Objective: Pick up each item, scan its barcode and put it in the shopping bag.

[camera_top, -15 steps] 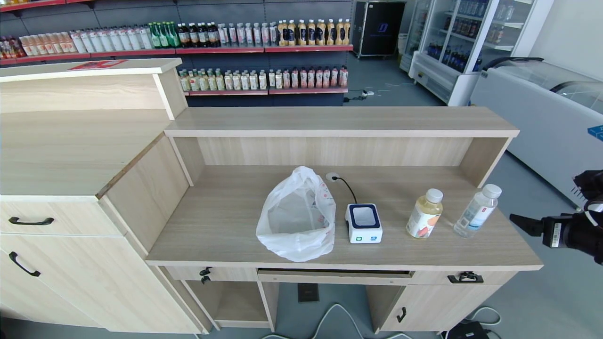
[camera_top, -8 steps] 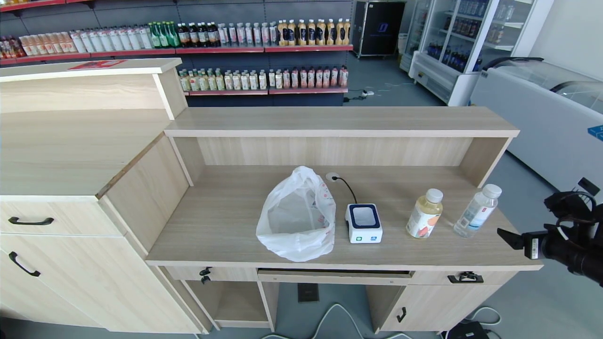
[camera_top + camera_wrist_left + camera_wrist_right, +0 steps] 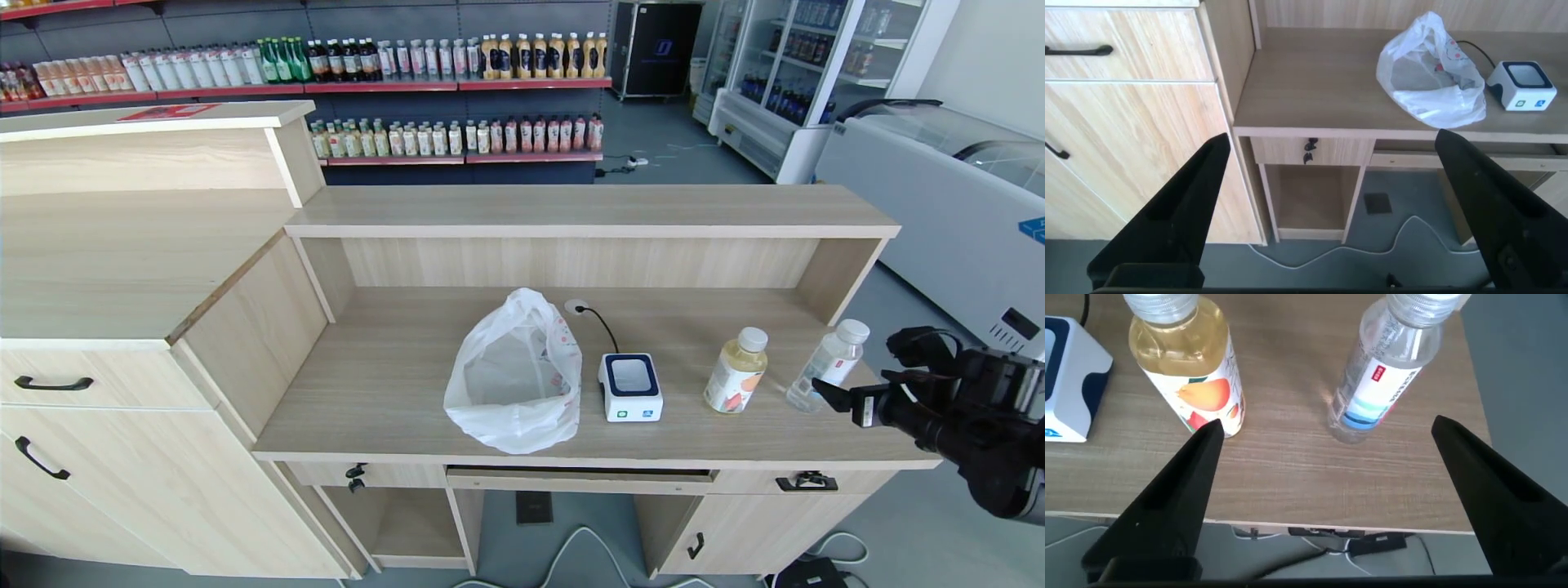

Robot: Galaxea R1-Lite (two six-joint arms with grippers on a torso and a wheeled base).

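right tool (image 3: 1327, 429): jaws apart | clear bottle (image 3: 1384, 376): upright on bench (image 3: 1290, 478), just ahead of tool, untouched

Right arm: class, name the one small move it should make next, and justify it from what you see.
Probably ease forward until the open right tool straddles the water bottle. That bottle stands upright at the right end of the counter, nearest the tool and not yet gripped. The juice bottle beside it stands farther off, nearer the scanner.

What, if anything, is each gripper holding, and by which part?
Nothing: the left gripper and the right gripper are both open and empty.
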